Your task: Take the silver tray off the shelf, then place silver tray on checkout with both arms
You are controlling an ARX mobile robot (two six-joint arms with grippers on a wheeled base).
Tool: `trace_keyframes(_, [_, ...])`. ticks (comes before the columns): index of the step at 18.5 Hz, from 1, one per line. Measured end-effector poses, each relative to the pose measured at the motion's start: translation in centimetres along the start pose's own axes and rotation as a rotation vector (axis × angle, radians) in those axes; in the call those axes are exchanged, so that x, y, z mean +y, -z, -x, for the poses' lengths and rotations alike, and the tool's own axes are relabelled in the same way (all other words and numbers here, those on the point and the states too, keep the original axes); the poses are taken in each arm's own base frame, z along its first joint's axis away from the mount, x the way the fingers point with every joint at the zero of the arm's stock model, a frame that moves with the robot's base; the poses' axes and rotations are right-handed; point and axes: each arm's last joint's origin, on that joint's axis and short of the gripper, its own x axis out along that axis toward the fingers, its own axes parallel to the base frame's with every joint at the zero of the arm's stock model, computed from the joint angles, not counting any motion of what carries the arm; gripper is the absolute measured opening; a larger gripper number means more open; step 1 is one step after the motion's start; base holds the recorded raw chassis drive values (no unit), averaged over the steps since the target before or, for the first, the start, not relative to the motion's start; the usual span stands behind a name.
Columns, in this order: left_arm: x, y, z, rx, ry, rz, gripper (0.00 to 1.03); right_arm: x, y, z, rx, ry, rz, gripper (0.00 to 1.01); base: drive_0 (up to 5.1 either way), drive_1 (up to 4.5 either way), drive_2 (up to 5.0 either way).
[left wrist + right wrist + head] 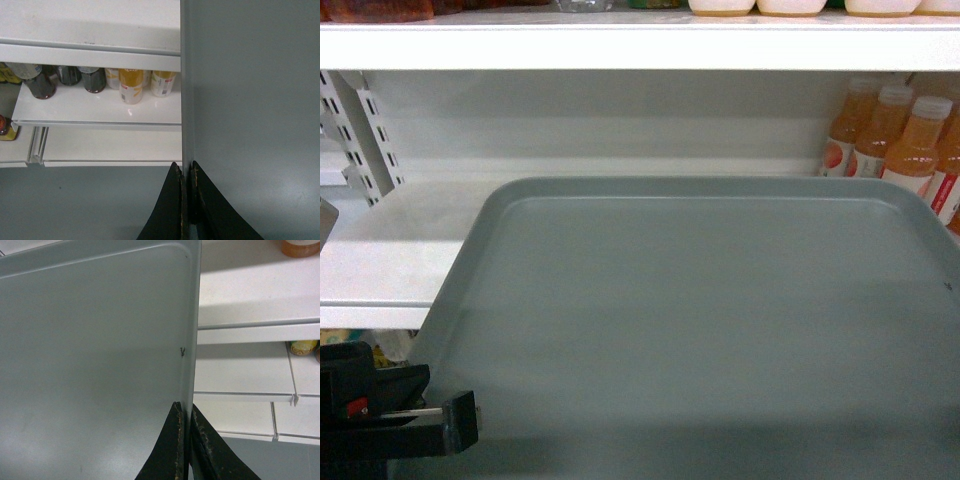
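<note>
Wrist views: both hands, left (187, 200) and right (186, 440), clamped on tray (720, 310) rims, lower centre; best drawn level off shelf (390, 250).

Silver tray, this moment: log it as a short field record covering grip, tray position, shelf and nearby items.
tray: silver tray, level, far end over the shelf, near part overhanging
left gripper: shut on the tray's left rim
right gripper: shut on the tray's right rim
nearby: orange bottles at the right rear of the shelf
checkout: not in view
stage: tray gripped at both sides, not yet at the checkout
</note>
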Motion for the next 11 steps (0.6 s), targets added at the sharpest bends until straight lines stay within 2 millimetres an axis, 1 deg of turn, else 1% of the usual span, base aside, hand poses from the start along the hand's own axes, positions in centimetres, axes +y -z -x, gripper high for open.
trace_keyframes(11, [0.01,0.02,-0.01,0.002,-0.001,-0.001,0.02,0.0,0.04,0.0,0.003,0.0,-0.004,0.03,0.0,-4.31,4.2])
